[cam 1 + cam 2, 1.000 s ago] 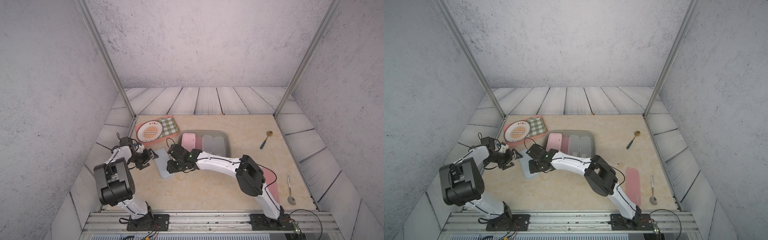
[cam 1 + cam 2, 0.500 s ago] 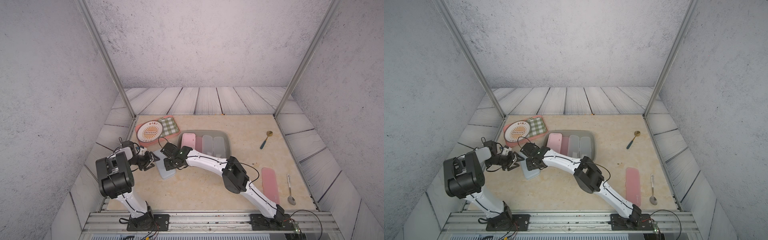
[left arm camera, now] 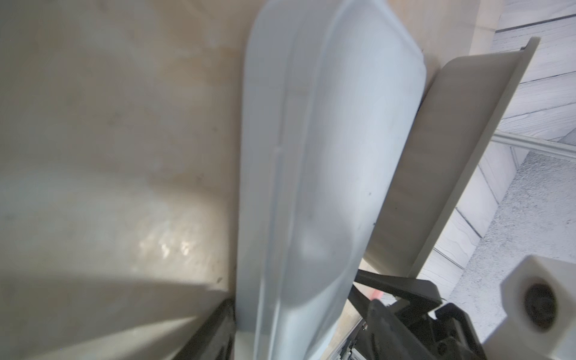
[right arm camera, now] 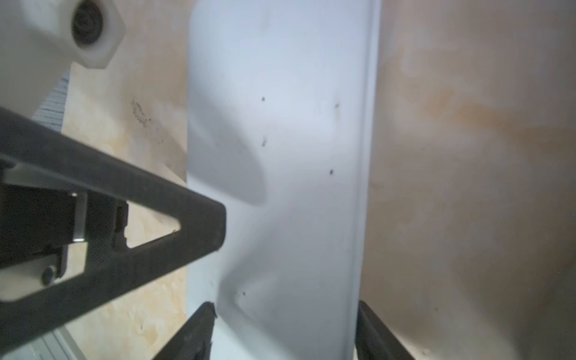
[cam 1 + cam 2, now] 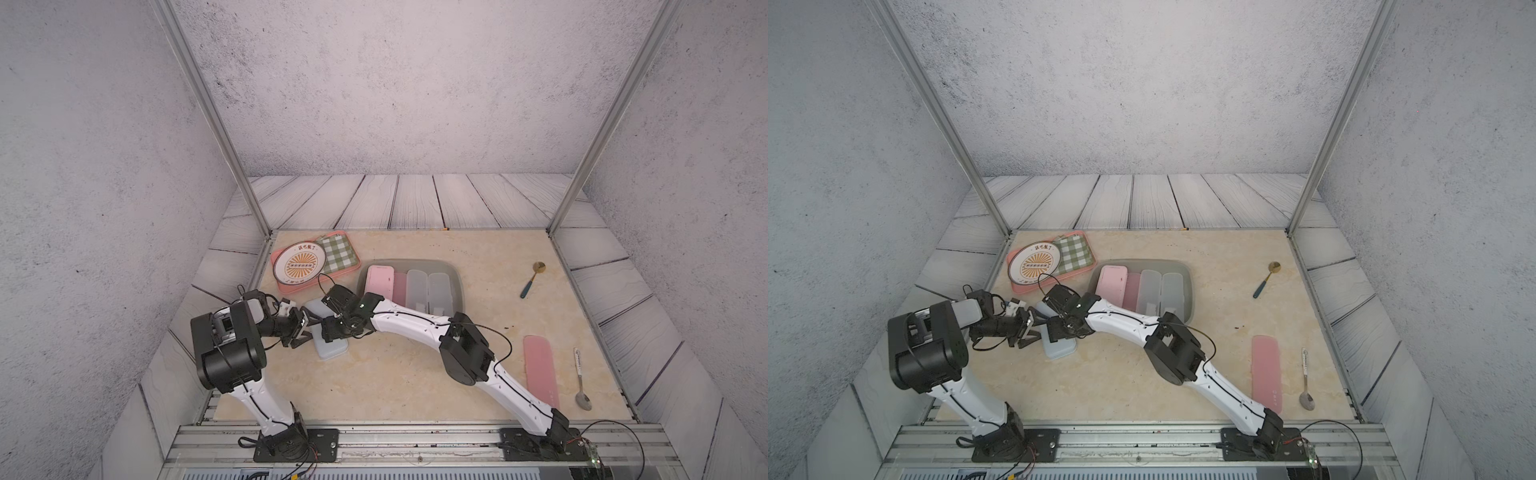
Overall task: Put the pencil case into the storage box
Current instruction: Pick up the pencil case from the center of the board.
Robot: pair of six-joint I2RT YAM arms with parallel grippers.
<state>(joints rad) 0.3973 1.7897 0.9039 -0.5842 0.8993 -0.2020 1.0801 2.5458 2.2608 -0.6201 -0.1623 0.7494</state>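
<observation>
In both top views the shallow grey-green plastic storage box (image 5: 456, 279) (image 5: 1188, 286) held four slim cases (image 5: 417, 289). The pale blue plastic pencil case (image 5: 332, 351) (image 5: 1061, 351) lay outside it on the table, with the left gripper (image 5: 302, 331) and right gripper (image 5: 330, 333) at it. The right wrist view showed the case between the right gripper's fingers.

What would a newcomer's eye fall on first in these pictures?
The left tool and right tool meet at one pale blue flat plastic pencil case. Beside it, the shallow grey-green plastic storage box holds four cases. A long pink plastic case lies at right beside a spoon.
</observation>
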